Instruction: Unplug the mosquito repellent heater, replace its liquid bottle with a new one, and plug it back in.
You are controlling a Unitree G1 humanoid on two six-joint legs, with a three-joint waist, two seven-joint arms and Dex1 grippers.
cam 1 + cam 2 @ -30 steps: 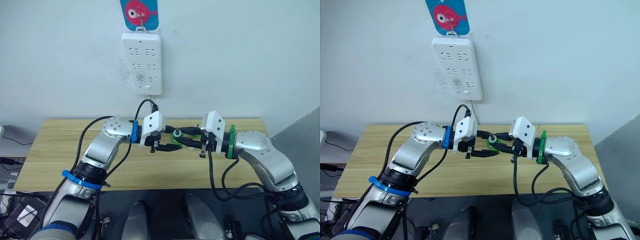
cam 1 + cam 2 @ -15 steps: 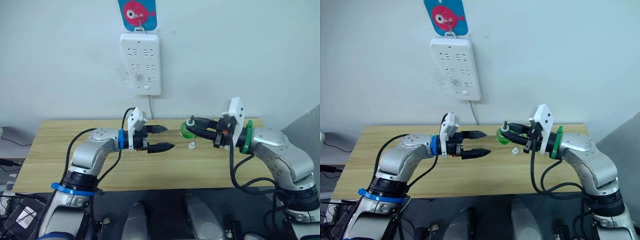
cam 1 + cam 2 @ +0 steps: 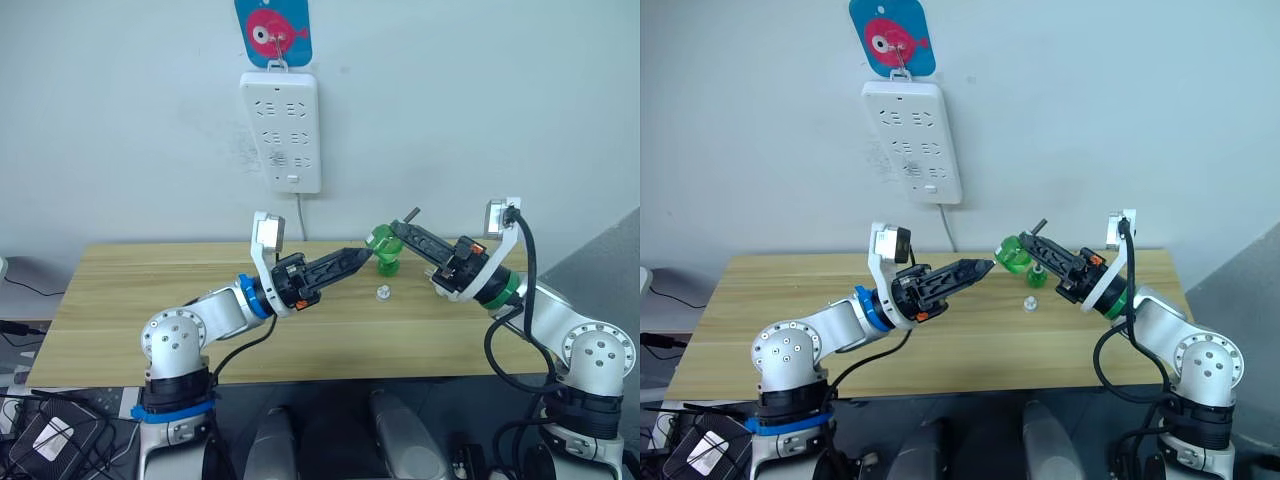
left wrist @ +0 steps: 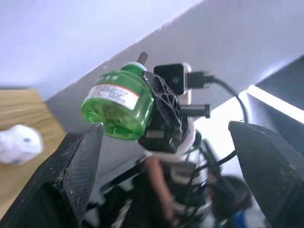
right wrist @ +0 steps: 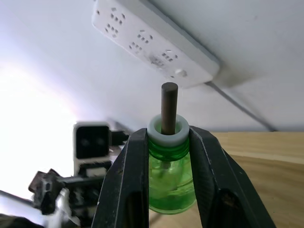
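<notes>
Head views: your right hand [image 3: 400, 240] is clamped on a green bottle [image 3: 383, 250], held in the air over the far side of the tabletop [image 3: 130, 300], wick up and tilted. No cap on it; a small whitish cap [image 3: 382, 293] lies on the wood just below. Judging by that loose cap, this is likely the new one, uncapped. Your left hand [image 3: 355, 260] points at the bottle with its tips right by it. The power strip [image 3: 281, 130] on the wall has nothing plugged in.

Left wrist view: the left hand's fingers [image 4: 71, 175] stand wide apart, holding nothing. Bottle [image 4: 118, 102] sits between them but further out, gripped by the right hand [image 4: 159, 111].

Right wrist view: both fingers [image 5: 126, 183] pinch the bottle just under its white collar, wick [image 5: 169, 107] sticking out bare.

Risks:
- Grip is high on the neck, so a knock from the left hand could twist the bottle loose.
- The tilt with no cap could leak liquid.
- The bare wick could bend or snap if it hits anything.
- The loose cap could get swept off the tabletop.
</notes>
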